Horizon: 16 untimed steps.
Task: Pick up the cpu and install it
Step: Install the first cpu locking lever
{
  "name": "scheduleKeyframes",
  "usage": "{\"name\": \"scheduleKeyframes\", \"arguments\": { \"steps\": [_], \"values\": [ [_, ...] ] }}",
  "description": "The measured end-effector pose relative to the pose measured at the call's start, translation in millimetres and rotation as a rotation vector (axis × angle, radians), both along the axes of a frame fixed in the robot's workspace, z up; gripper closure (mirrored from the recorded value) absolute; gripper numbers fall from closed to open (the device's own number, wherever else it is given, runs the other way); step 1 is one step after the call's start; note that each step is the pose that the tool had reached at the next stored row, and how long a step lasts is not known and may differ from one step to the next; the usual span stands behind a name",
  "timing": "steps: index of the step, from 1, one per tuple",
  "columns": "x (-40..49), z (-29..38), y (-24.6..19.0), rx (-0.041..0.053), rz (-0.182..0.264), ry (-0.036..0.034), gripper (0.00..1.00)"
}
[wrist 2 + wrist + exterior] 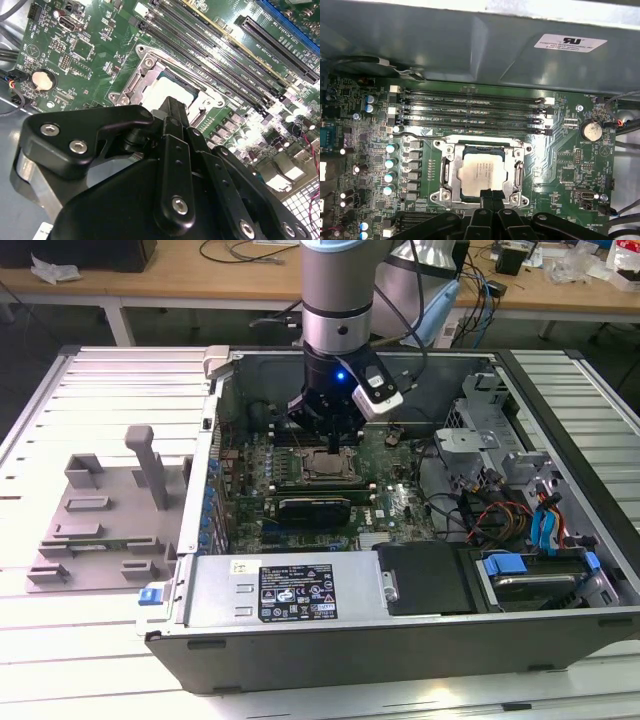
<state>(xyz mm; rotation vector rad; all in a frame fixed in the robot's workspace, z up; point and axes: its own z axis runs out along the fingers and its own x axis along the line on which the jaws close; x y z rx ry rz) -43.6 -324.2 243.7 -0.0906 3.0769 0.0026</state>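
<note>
The cpu (482,172), a small square chip with a pale silvery top, lies flat inside the metal socket frame (447,172) on the green motherboard (400,505). In the exterior view the cpu (328,466) sits right under the arm, inside the open computer case (560,490). My gripper (490,196) hangs just above the chip's edge with its two black fingers pressed together, shut with nothing between them. The second wrist view has the gripper (172,106) in front of the cpu (165,87), covering part of the socket.
Black memory slots (470,107) run along one side of the socket, and a long black card (315,507) lies along the other. Loose cables (480,515) and drive bays fill the case toward the exterior view's right. A grey fixture (100,520) stands outside on the left.
</note>
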Motion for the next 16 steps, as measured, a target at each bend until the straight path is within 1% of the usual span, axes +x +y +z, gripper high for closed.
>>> {"name": "scheduleKeyframes", "arguments": {
  "steps": [4, 7, 8, 9, 13, 14, 15, 16],
  "values": [
    [-1.3, 0.0, 0.1, 0.0001, 0.000, -0.0001, 0.89],
    [-8.9, 0.0, 0.0, -0.0001, 0.000, 0.0000, 0.89],
    [-13.9, 0.0, 0.0, 0.0000, 0.000, -0.0001, 0.89],
    [-15.5, 0.0, 0.0, 0.0000, 0.000, 0.0000, 0.89],
    [-15.7, 0.2, 0.0, -0.0002, 0.000, 0.0001, 0.89],
    [-15.8, 0.9, -0.1, -0.0002, 0.000, 0.0001, 0.89],
    [-15.7, 5.1, 0.0, -0.0001, 0.000, 0.0000, 0.89],
    [-15.7, 6.9, 0.0, 0.0000, 0.000, 0.0000, 0.89]
  ]
}}
